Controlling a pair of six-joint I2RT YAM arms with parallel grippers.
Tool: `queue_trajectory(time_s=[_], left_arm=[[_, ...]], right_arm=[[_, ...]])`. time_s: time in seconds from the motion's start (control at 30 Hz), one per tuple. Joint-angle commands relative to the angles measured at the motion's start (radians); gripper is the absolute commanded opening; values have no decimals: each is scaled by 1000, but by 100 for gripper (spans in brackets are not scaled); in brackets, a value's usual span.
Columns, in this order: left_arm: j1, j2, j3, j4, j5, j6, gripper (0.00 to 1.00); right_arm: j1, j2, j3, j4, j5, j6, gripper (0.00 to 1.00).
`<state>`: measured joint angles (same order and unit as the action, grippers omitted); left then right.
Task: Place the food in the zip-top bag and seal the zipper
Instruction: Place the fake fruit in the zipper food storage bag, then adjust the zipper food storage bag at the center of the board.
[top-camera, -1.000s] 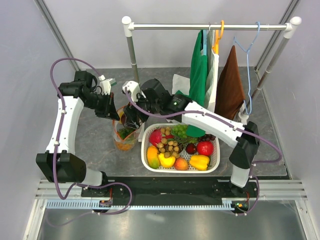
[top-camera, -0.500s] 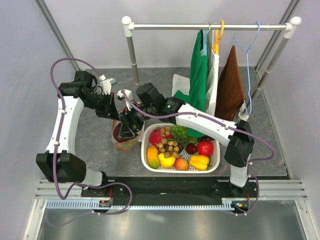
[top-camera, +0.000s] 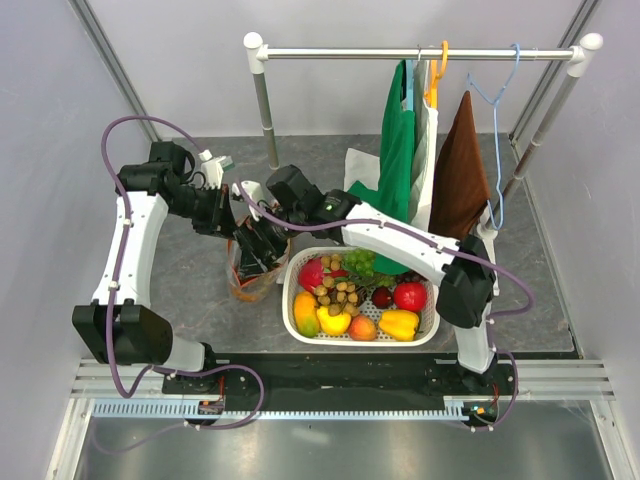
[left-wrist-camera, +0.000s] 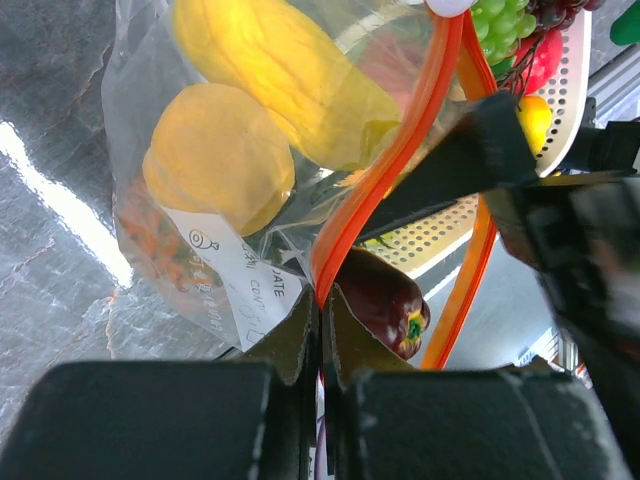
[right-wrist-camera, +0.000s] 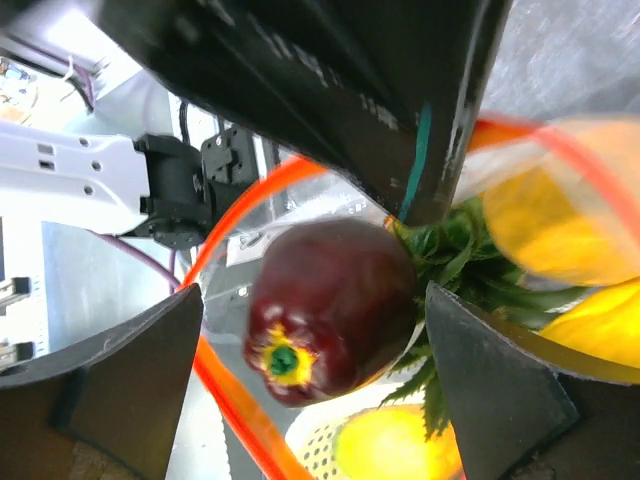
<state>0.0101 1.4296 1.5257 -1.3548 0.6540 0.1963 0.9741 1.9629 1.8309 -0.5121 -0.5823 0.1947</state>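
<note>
The zip-top bag (top-camera: 243, 283) stands open left of the basket. My left gripper (top-camera: 228, 222) is shut on its orange-red zipper strip (left-wrist-camera: 372, 185) at the mouth edge (left-wrist-camera: 322, 300). Yellow lemon-like pieces (left-wrist-camera: 215, 155) and the orange pineapple (left-wrist-camera: 150, 240) lie inside, above the white label (left-wrist-camera: 235, 285). The pineapple's green crown (right-wrist-camera: 450, 262) shows in the right wrist view. My right gripper (right-wrist-camera: 310, 370) is wide open over the mouth (top-camera: 256, 252). A dark red fruit (right-wrist-camera: 330, 310) sits between its fingers (right-wrist-camera: 130, 385), touching neither. The white slider tab (left-wrist-camera: 450, 5) is at the strip's far end.
A white slotted basket (top-camera: 432, 318) with several toy fruits stands right of the bag, close against it. A clothes rail (top-camera: 420, 52) with hanging cloths and hangers crosses the back. Grey walls close in both sides.
My right gripper has moved left and down onto the bag's mouth. The bag has shifted slightly under it. My left gripper has kept its hold in place.
</note>
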Motion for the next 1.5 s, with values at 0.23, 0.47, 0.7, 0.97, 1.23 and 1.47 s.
queue_trajectory(time_s=[0.23,0.47,0.7,0.97,1.23,1.47], left_arm=[[7,12,40,-30,47,54,2],[5,25,56,-64,64,97,2],[5,22,39,-95,76,160,2],[7,52,50,-104,72,187,2],[19,163,295,-64,-51,135,14],[106,26,162,-64,55,229,68]], right_arm=[[-80,-177,114,-94,309,-120,86],[-98,-200,21,-120,481,-115,70],[-97,-118,39,-89,552,-120,61],[-100,-50,59,-42,447,-104,7],[-92,-200,-68,159,164,230,0],[-101,-174,-122,123,300,360,0]])
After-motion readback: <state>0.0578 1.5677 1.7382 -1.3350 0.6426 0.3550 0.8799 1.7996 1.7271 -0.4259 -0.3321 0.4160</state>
